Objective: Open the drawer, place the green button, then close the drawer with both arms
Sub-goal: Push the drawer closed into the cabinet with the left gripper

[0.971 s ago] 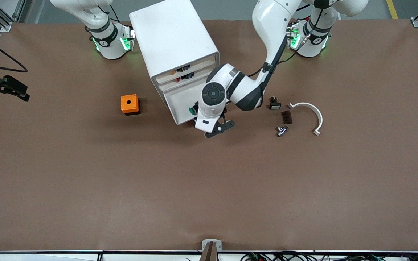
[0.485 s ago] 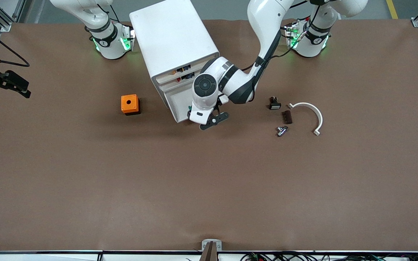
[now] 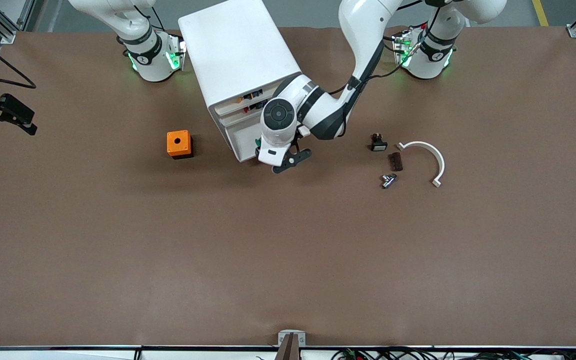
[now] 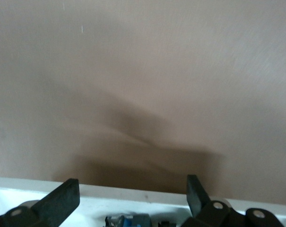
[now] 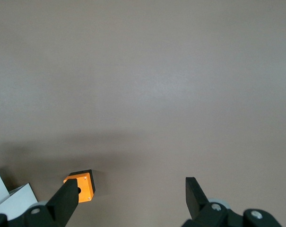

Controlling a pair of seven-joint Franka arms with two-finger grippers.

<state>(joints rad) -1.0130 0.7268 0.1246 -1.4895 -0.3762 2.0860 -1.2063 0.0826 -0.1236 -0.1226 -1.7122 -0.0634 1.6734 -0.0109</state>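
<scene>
In the upper middle of the front view the white cabinet is standing on the brown table, between the two arm bases. Its third drawer from the top is standing partly pulled out, under the two upper drawers that are showing red and black parts.

The button is lying inside this drawer, near its front rim. In the front view only a bit of its green cap is showing, because the left arm's wrist is covering most of it. In the left wrist view its blue body is appearing at the bottom edge, just inside the white rim.

The left gripper is hanging over the drawer's front rim and the table just in front of the cabinet. Its fingers are spread apart and are grasping nothing.

The right gripper is waiting at the edge of the front view, in its upper part, over the right arm's end of the table. Its fingers are also spread and empty.

The orange box is sitting beside the cabinet, toward the right arm's end. Toward the left arm's end a black button with a white cap, a dark brown piece, a small metal part and a white curved piece are lying close together.
</scene>
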